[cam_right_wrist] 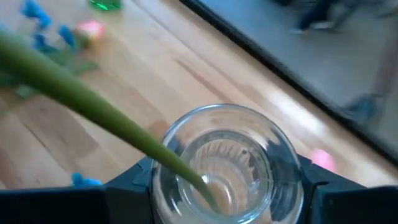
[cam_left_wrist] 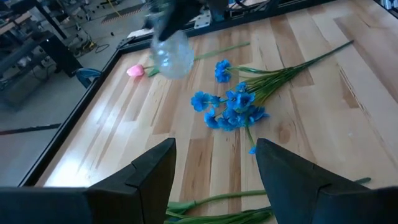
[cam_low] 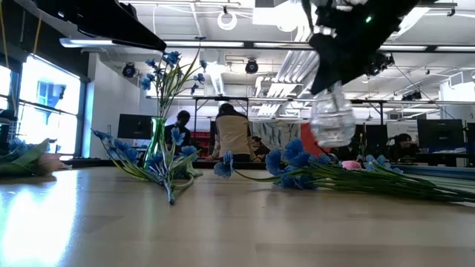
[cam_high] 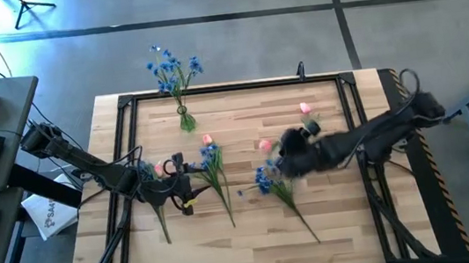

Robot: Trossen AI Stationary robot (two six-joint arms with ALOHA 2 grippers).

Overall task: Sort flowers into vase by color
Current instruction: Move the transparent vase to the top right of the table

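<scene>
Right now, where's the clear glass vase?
The clear vase is held off the table by the right end effector, right of centre in the high view, above the blue flowers, with a green stem in it.

Flowers (cam_high: 212, 165) scattered on wooden table (cam_high: 333, 218)

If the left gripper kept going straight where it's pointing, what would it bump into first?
Probably the blue flowers lying on the table just ahead of the open left gripper; the depth is hard to judge.

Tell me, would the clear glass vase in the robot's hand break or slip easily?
Probably. The clear glass vase looks smooth and thin, so it may slip from the right hand or crack if dropped. It hangs above the table, and the green stem leaning inside could tip it.
</scene>
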